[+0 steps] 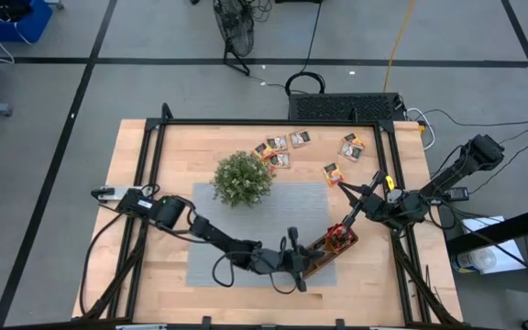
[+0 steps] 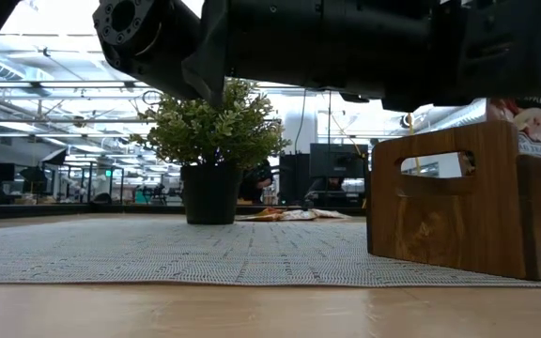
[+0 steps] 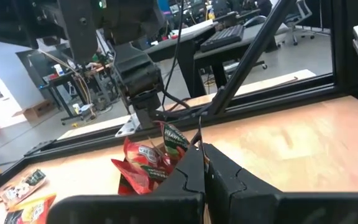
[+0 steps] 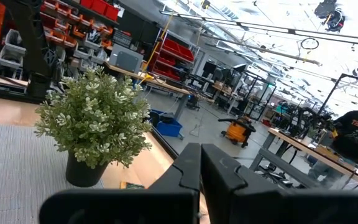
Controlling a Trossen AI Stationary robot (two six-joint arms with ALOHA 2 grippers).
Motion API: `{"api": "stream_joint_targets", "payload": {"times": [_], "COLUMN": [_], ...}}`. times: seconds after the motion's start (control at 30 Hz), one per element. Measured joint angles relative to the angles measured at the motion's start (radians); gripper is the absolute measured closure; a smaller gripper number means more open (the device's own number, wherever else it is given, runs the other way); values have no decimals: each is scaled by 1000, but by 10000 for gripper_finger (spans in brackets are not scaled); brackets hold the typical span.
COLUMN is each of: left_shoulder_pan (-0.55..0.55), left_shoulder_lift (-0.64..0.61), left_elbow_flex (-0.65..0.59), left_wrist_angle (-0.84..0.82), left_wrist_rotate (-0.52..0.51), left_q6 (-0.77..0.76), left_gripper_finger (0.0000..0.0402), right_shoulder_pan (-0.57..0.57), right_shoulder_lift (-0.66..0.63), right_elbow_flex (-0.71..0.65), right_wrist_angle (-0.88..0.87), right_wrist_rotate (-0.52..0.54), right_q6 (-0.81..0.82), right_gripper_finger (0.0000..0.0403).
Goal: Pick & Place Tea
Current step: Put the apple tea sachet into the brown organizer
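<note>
Several small tea sachets (image 1: 287,147) lie flat on the wooden table beyond the plant (image 1: 242,179). More red sachets (image 3: 145,165) stand bunched in the brown wooden tray (image 1: 324,258), and they poke above its wall in the low view (image 2: 533,122). My left gripper (image 3: 202,163) is shut and points level at the tray (image 2: 458,202) from the near left, with its tips beside the red and green sachets. My right gripper (image 4: 201,165) is shut and hovers right of the plant (image 4: 95,124), facing it, above a loose sachet (image 1: 333,172). My left gripper has its shut fingertips (image 3: 194,155) right beside the upright sachets (image 3: 173,142) in the tray. I cannot tell whether they touch them. A thin sachet shows edge-on between the fingers.
A grey mat (image 1: 246,229) lies under the plant and the tray. A black frame (image 1: 273,122) runs around the table's edges. The right arm (image 3: 135,74) stands just beyond the tray. A person (image 4: 356,134) is far off in the room.
</note>
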Motion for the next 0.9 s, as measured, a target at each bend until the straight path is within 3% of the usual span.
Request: {"api": "stream_joint_targets", "payload": {"times": [0.77, 0.9], "left_shoulder_pan": [12, 12], "left_shoulder_lift": [37, 38], "left_elbow_flex": [0, 0], "left_wrist_angle": [41, 41], "left_wrist_rotate": [21, 21], "left_q6": [-50, -57], "left_gripper_finger": [401, 383], "right_shoulder_pan": [0, 0], "right_shoulder_lift": [0, 0], "right_elbow_flex": [0, 0], "right_wrist_angle": [-1, 0], "right_wrist_rotate": [0, 0], "right_q6": [-3, -4], "right_gripper_finger": [403, 403]}}
